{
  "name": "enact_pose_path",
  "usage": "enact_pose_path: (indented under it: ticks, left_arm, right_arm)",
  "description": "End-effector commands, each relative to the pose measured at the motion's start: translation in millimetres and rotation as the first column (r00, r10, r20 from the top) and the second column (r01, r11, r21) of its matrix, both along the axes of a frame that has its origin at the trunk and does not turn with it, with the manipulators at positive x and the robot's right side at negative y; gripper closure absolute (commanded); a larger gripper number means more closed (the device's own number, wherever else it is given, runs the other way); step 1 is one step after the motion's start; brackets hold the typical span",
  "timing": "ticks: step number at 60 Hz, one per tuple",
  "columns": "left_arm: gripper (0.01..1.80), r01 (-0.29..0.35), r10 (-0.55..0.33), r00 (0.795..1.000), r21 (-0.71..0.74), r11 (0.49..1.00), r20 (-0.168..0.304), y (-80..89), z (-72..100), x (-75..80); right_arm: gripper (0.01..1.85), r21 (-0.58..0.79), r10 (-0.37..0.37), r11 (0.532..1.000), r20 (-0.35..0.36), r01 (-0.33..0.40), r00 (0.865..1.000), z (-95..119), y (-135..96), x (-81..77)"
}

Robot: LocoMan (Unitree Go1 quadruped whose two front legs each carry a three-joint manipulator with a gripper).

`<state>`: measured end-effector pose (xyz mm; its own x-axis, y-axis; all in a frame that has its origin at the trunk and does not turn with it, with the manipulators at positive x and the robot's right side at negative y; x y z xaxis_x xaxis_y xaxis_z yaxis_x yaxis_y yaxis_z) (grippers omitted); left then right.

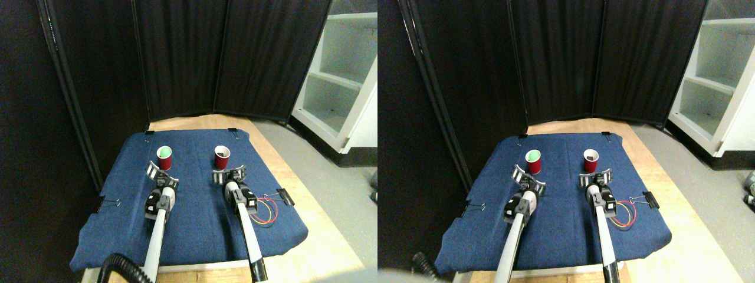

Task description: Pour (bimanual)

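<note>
Two red cups are standing upright on the blue cloth: the left cup (pixel 164 158) showing something green inside, the right cup (pixel 222 157) dark inside. Each is sitting just beyond a gripper, apparently not yet held. The left gripper (pixel 161 173) and right gripper (pixel 229 175) are both spreading their jaws wide toward the cups. A misaligned approach could be tipping a cup and spilling. Both arms are reaching forward, low over the table (pixel 307 194).

Both pale arms reach forward, left hand (pixel 161 173) and right hand (pixel 229 175) spread wide, the left tilted, the right roughly level.
</note>
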<state>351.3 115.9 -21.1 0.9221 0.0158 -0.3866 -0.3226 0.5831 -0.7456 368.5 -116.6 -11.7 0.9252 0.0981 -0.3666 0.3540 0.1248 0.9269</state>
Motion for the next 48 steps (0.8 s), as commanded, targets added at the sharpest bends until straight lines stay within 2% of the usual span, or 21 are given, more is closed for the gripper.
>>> enact_pose_path:
  ticks: [1,9,16,19,23,26,27,28,29,30,32,33,35,37,38,39,41,43,44,47,48]
  left_arm:
    - [0.42,0.08,-0.088,0.995,0.179,0.981,0.038,7.9,9.6,-20.3]
    - [0.36,0.185,-0.215,0.974,0.309,0.933,0.068,11.4,24.1,-40.4]
    - [0.4,0.235,-0.288,0.954,0.382,0.894,0.088,10.0,31.9,-50.2]
    - [0.38,0.257,-0.345,0.932,0.467,0.846,0.114,8.8,37.3,-55.8]
    - [0.36,0.289,-0.404,0.907,0.521,0.803,0.119,8.4,40.8,-59.1]
    - [0.32,0.334,-0.51,0.849,0.609,0.72,0.137,7.9,45.3,-61.2]
    - [0.28,0.354,-0.572,0.806,0.654,0.669,0.149,7.9,46.4,-61.2]
    - [0.24,0.356,-0.609,0.78,0.701,0.617,0.14,7.8,48.1,-61.7]
    - [0.23,0.356,-0.628,0.766,0.722,0.593,0.138,7.7,49.0,-62.2]
    - [0.23,0.356,-0.628,0.766,0.722,0.593,0.138,7.7,49.0,-62.2]
    - [0.2,0.35,-0.697,0.699,0.776,0.525,0.157,6.8,52.6,-64.8]
    - [0.23,0.341,-0.724,0.663,0.783,0.52,0.192,6.0,54.4,-66.0]
    - [0.33,0.301,-0.739,0.625,0.795,0.526,0.252,4.3,57.0,-68.0]
    - [0.45,0.276,-0.747,0.598,0.799,0.534,0.292,2.2,59.0,-70.7]
    - [0.45,0.276,-0.747,0.598,0.799,0.534,0.292,2.2,59.0,-70.7]
    - [0.55,0.287,-0.765,0.561,0.792,0.539,0.317,1.6,60.2,-71.4]
    - [0.7,0.286,-0.788,0.516,0.799,0.529,0.337,0.3,62.8,-73.6]
    - [0.75,0.299,-0.798,0.497,0.795,0.527,0.342,-0.5,64.9,-75.5]
    - [0.77,0.312,-0.808,0.478,0.792,0.524,0.346,-0.9,66.5,-76.5]
    - [0.81,0.321,-0.809,0.467,0.784,0.532,0.358,-1.9,69.5,-78.2]
    - [0.81,0.323,-0.813,0.456,0.784,0.53,0.362,-2.5,71.1,-79.1]
  right_arm:
    - [0.42,-0.013,-0.006,1.0,0.066,0.007,0.998,14,-4,-12.1]
    - [0.41,-0.027,0.018,1.0,0.12,-0.015,0.993,24,-6,-33.4]
    - [0.42,-0.04,0.037,0.999,0.154,-0.031,0.987,33,-6,-45.6]
    - [0.47,-0.096,0.058,0.995,0.19,-0.04,0.98,38,-5,-53.0]
    - [0.5,-0.12,0.07,0.992,0.207,-0.046,0.976,42,-5,-57.6]
    - [0.49,-0.245,0.109,0.968,0.244,-0.047,0.964,47,-3,-62.8]
    - [0.48,-0.275,0.129,0.96,0.257,-0.055,0.958,49,-2,-64.8]
    - [0.47,-0.276,0.144,0.959,0.266,-0.068,0.953,51,-2,-66.4]
    - [0.47,-0.279,0.151,0.958,0.27,-0.073,0.951,51,-1,-67.1]
    - [0.47,-0.279,0.151,0.958,0.27,-0.073,0.951,51,-1,-67.1]
    - [0.47,-0.303,0.169,0.95,0.284,-0.079,0.944,54,-1,-69.4]
    - [0.46,-0.315,0.177,0.946,0.289,-0.081,0.941,55,0,-70.5]
    - [0.46,-0.322,0.177,0.944,0.291,-0.078,0.94,56,1,-71.5]
    - [0.47,-0.318,0.177,0.945,0.296,-0.078,0.939,56,1,-71.8]
    - [0.47,-0.318,0.177,0.945,0.296,-0.078,0.939,56,1,-71.8]
    - [0.45,-0.318,0.175,0.945,0.296,-0.076,0.939,56,2,-72.2]
    - [0.48,-0.308,0.169,0.949,0.301,-0.071,0.938,56,3,-72.0]
    - [0.49,-0.304,0.171,0.95,0.306,-0.074,0.937,57,3,-71.6]
    - [0.49,-0.301,0.166,0.951,0.307,-0.071,0.937,57,3,-71.5]
    - [0.49,-0.289,0.166,0.955,0.311,-0.073,0.936,56,4,-70.7]
    - [0.49,-0.296,0.168,0.953,0.312,-0.073,0.935,57,4,-70.6]
